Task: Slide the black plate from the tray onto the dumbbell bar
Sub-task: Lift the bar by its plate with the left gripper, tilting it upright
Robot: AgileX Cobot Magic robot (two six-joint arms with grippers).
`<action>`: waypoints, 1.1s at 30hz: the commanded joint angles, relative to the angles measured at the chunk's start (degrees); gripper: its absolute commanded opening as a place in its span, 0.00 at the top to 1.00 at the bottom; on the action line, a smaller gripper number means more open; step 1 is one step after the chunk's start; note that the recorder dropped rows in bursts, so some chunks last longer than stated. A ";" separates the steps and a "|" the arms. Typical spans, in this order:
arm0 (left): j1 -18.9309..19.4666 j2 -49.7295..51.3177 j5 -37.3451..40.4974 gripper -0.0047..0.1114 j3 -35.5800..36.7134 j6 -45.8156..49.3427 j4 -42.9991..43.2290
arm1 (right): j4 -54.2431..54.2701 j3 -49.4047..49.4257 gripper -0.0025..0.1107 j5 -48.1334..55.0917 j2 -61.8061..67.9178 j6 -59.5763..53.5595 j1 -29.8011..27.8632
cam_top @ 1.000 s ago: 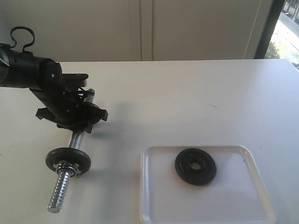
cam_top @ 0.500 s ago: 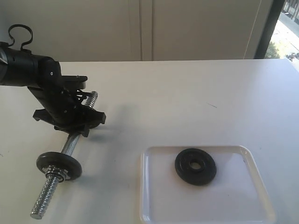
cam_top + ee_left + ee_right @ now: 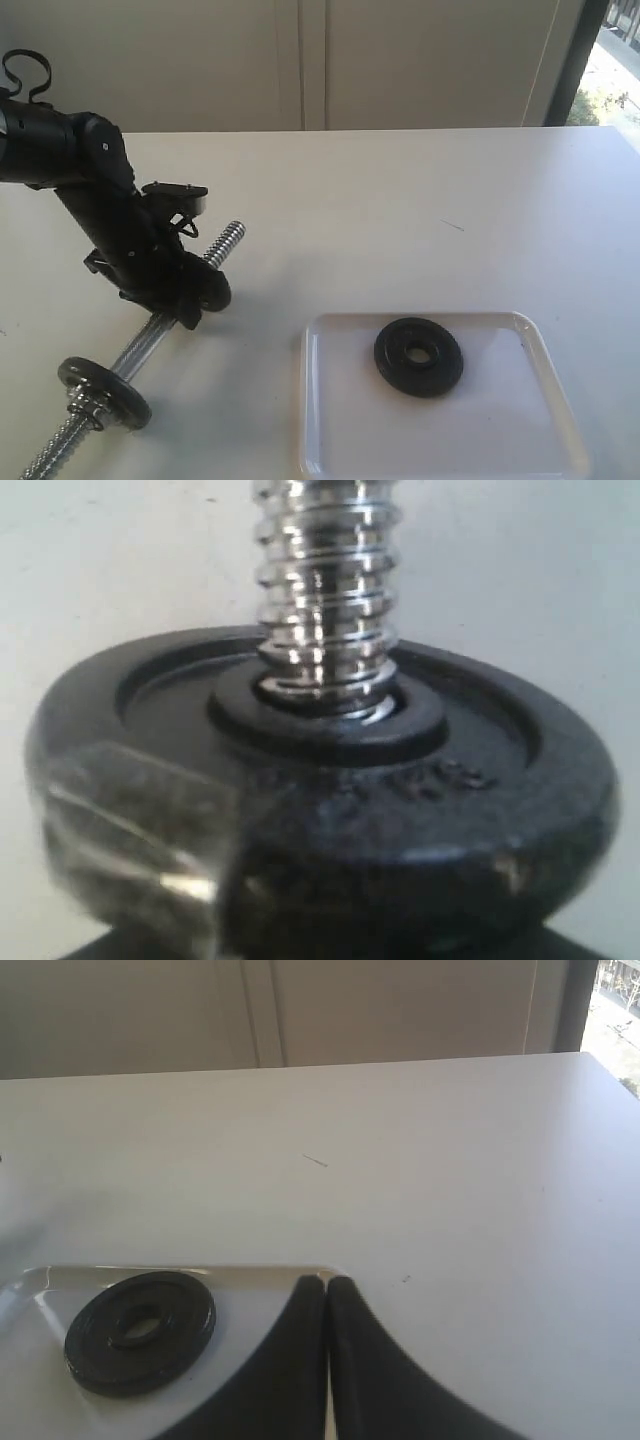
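Three plates point(image 3: 418, 356), one tray point(image 3: 500, 430), apparently one bar point(image 3: 140, 344)

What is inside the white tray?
Just one black plate, lying flat near the back of the tray. The rest of the tray floor shows bare. The bit right under the plate is covered, so it can't be seen.

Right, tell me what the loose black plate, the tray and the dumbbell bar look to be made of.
The black plate: probably cast metal with a matte, grainy black coat; no shine. The tray: likely plastic or glazed ceramic, glossy white; its rim catches light. The dumbbell bar: chromed steel by the look, with mirror-bright highlights on the threads.
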 commanded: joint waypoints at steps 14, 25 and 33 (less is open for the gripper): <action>-0.25 -6.17 8.55 0.96 -0.27 17.10 -11.41 | 0.00 0.11 0.98 -3.10 -0.28 -0.61 0.29; -0.25 -6.19 11.14 0.96 -0.27 22.85 -15.46 | 0.56 0.11 0.98 -41.18 -0.28 11.38 0.29; -0.25 -6.19 11.12 0.96 -0.27 23.56 -15.46 | 0.00 0.11 0.98 -44.50 -0.28 16.19 0.29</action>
